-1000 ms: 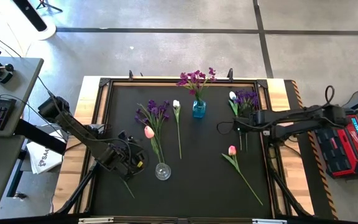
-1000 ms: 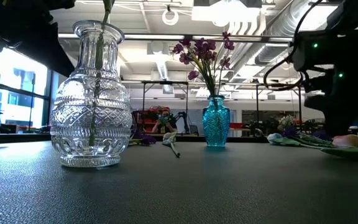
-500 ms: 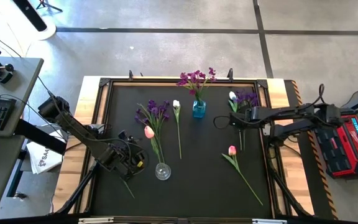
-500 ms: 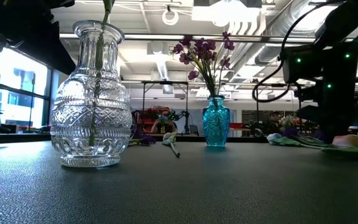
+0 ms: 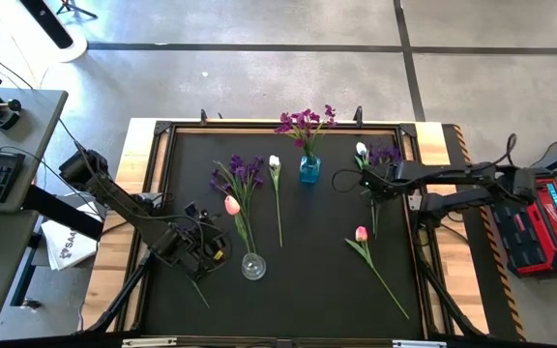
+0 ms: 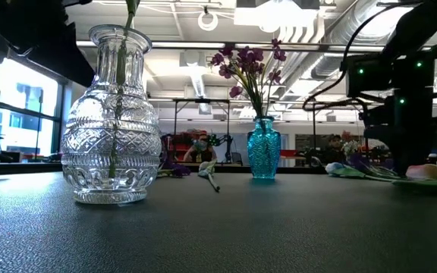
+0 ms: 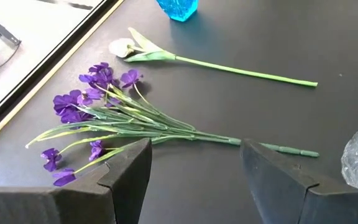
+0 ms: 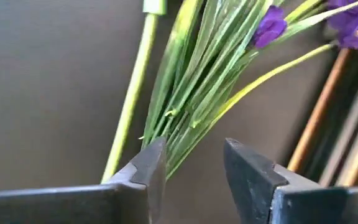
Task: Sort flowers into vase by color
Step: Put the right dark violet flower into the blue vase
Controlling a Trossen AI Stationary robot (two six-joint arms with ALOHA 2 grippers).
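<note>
High view: shows the right gripper [image 5: 368,186] out over the tabletop [image 5: 307,290], above the stem end of a purple sprig [image 5: 385,153] lying near the far right corner, a white tulip [image 5: 362,149] just beside it. Puts the blue vase [image 5: 308,170], already holding purple blooms, well to that sprig's left. Places a pink tulip [image 5: 361,233] nearer the front, apart from both.

Right wrist view: catches the gripper's jaws standing narrowly apart, closed on nothing, with the sprig's bunched green stems fanning out just ahead of the tips and a single paler stem alongside.

Left side: finds the left gripper [image 5: 204,253] waiting beside the clear vase [image 5: 253,266], jaws wide and empty in its own wrist view, a second purple sprig [image 7: 98,106] lying beyond them. Notes one green stem [image 6: 116,114] standing in the clear vase.

On handling: looks very light, thin and springy, so likely to flex, droop at the bloom end and roll or slip under a loose pinch. Best taken low on the bundle, where the stems gather tightly, rather than at the soft petals or splayed leaves. Calls for keeping the neighbouring tulip stem out of the pinch, and for closing fully, since thin plastic stems can slide between hard pads.
</note>
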